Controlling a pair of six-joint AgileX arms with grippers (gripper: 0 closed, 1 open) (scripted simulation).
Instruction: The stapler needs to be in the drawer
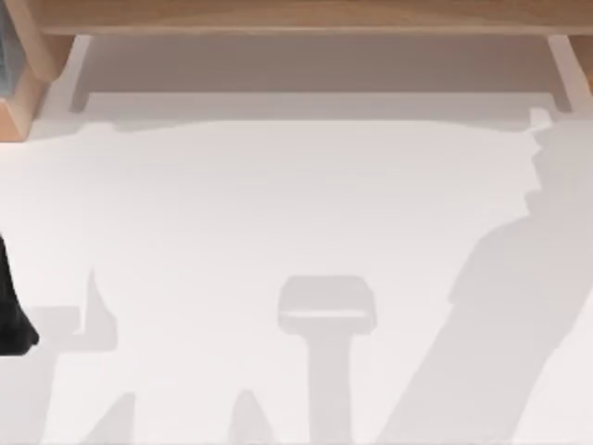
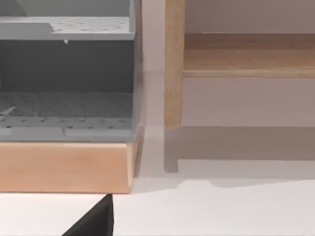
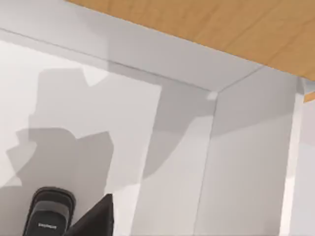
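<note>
Firstly, top view. White worktop (image 1: pixel 296 213) carries shadows across most of the frame. Wooden frame (image 1: pixel 296 14) runs along the upper edge, and its shadow falls on the flat worktop below it. Black part of the left arm (image 1: pixel 13 311) sits at the left edge, lower half.

Left wrist view. Dark tip of the left hand (image 2: pixel 96 221) hangs over the worktop near a grey perforated organiser (image 2: pixel 66 78) on a wooden base (image 2: pixel 64 167). A wooden post (image 2: pixel 173 64) stands just beside it. Cannot tell how wide this hand is. No task item near it, so it looks idle.

Right wrist view. Stapler (image 3: pixel 49 214) lies flat on a white surface, rounded end up-frame. Dark tip of the right hand (image 3: pixel 98 219) is just beside it, apparently not touching. Cannot tell how wide this hand is either, but it does not look to be holding the stapler. White walls meet in a corner (image 3: pixel 211 94) beyond.

Progress: cannot tell whether that white surface is worktop or drawer floor, so placement is unconfirmed.
</note>
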